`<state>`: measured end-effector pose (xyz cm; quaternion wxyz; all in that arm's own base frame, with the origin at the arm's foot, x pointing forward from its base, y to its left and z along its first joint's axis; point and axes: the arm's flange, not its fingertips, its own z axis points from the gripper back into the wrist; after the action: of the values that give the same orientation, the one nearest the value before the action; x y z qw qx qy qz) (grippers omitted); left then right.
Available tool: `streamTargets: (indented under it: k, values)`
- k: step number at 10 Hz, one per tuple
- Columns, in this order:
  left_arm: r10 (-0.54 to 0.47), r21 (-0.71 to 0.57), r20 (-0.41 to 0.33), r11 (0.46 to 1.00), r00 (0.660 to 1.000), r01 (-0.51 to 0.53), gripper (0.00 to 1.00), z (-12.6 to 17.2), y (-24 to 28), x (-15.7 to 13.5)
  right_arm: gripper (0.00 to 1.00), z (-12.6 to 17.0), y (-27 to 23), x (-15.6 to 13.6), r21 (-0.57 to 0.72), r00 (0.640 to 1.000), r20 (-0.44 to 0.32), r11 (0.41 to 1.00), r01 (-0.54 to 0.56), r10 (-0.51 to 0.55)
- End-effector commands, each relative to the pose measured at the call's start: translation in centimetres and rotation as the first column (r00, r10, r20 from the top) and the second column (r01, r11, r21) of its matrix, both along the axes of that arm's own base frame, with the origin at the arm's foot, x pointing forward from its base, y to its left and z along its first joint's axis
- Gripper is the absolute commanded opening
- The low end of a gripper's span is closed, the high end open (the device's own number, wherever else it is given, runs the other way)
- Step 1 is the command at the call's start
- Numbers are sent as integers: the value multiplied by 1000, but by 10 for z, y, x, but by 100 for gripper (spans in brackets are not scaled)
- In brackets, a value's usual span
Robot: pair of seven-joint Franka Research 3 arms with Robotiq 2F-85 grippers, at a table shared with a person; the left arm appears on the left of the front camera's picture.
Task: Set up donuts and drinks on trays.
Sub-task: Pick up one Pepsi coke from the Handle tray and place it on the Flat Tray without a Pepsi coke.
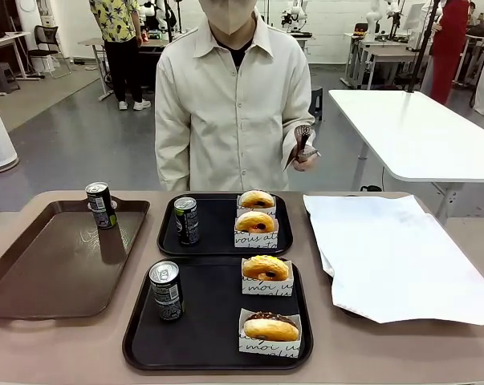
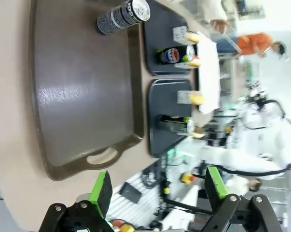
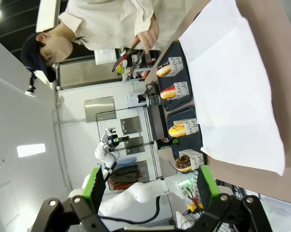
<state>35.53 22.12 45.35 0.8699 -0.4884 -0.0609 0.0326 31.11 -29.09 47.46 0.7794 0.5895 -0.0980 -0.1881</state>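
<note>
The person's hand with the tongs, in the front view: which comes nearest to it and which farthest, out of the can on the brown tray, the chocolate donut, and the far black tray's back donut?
From the hand, at the far side, right of middle:
1. Back donut, far black tray, just below the hand.
2. Chocolate donut, near black tray, at the front.
3. Can, brown tray, far left.

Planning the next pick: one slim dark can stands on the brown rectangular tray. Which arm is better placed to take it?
Left, probably. The slim dark can stands on the brown rectangular tray at the robot's left, and the left gripper, jaws open, looks over that tray. The right gripper faces the white paper sheet.
</note>
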Motion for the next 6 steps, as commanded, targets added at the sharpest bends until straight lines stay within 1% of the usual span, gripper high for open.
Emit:
streamTargets:
  k: [1, 2, 3, 4, 5, 6]
  values:
    - [10, -170, -48, 985, 999, -18, 100, -10, 35, 8, 100, 1, 0, 0, 13, 1000, 15, 1000, 1, -1]
    - [16, -187, -72, 982, 997, -29, 100, -13, 42, 5, 100, 1, 0, 0, 13, 1000, 15, 1000, 1, -1]
    - [31, -170, -94, 984, 995, -47, 100, -12, 45, 6, 100, 1, 0, 0, 13, 1000, 15, 1000, 1, -1]
    - [61, -137, -98, 988, 993, -74, 100, -9, 45, 4, 100, 1, 0, 0, 13, 1000, 15, 1000, 1, -1]
    - [21, -173, -93, 984, 995, -37, 100, -24, 38, -4, 100, 1, 0, 0, 13, 1000, 15, 1000, 1, -1]
    - [21, -173, -93, 984, 995, -37, 100, -24, 38, -4, 100, 1, 0, 0, 13, 1000, 15, 1000, 1, -1]
